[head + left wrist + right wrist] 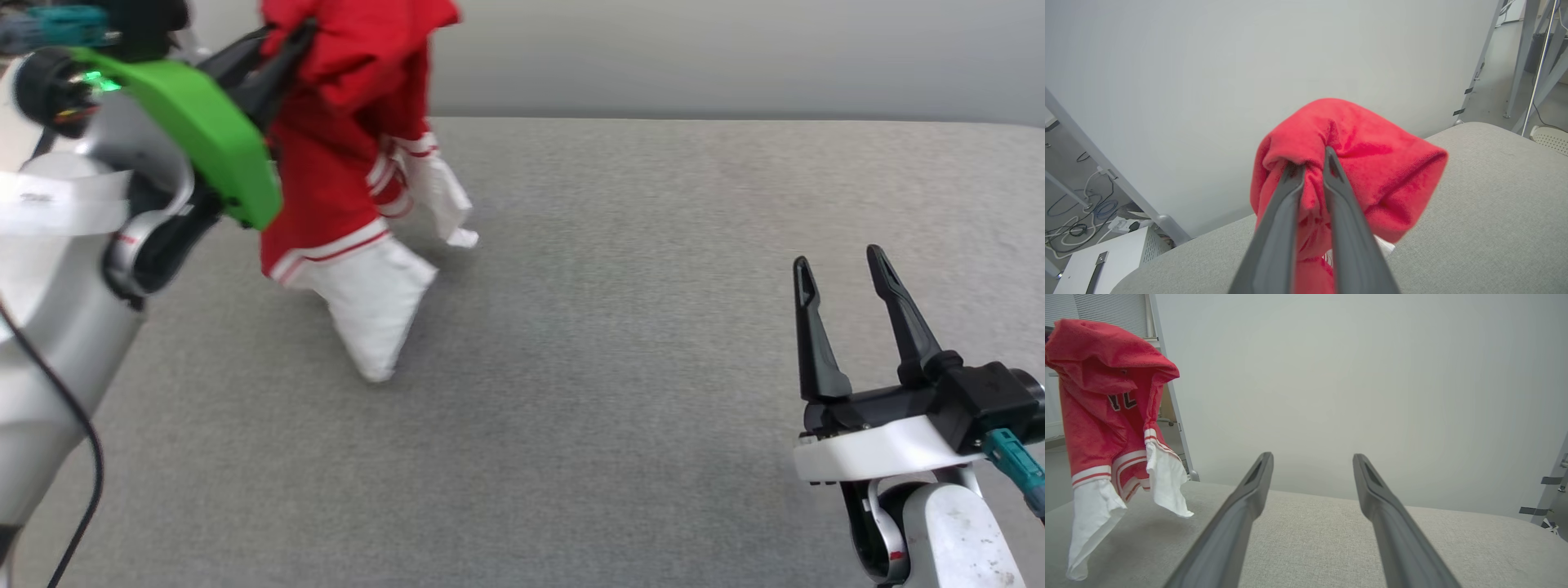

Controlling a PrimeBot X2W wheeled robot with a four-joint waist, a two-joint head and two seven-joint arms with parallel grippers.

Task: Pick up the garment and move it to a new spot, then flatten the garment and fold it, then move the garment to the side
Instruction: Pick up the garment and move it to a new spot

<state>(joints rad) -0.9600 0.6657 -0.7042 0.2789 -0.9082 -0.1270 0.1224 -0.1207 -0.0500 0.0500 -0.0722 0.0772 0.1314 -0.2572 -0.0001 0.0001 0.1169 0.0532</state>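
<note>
The left claw [282, 49] is pinching a bunched fold of the garment [343, 163] high over the far left part of the grey worktop [612, 367], its two dark fingers nearly closed with red cloth squeezed between them, as the left wrist view is showing close up [1312, 163]. The shirt is hanging down from that grip in a crumpled drape, lifted off the surface, with the red body on top and the two white sleeves dangling below the striped trim. The longer sleeve [371, 310] is reaching down to the worktop, though whether its tip is touching cannot be told; the shorter sleeve [441, 196] is hanging clear above it. A bit of black, white-edged lettering [1122, 401] is peeking out among the folds in the right wrist view. The right claw [839, 260] is waiting well apart at the near right, fingers spread wide and gripping nothing, pointing over the bare worktop toward the pale wall [1372, 375].
</note>
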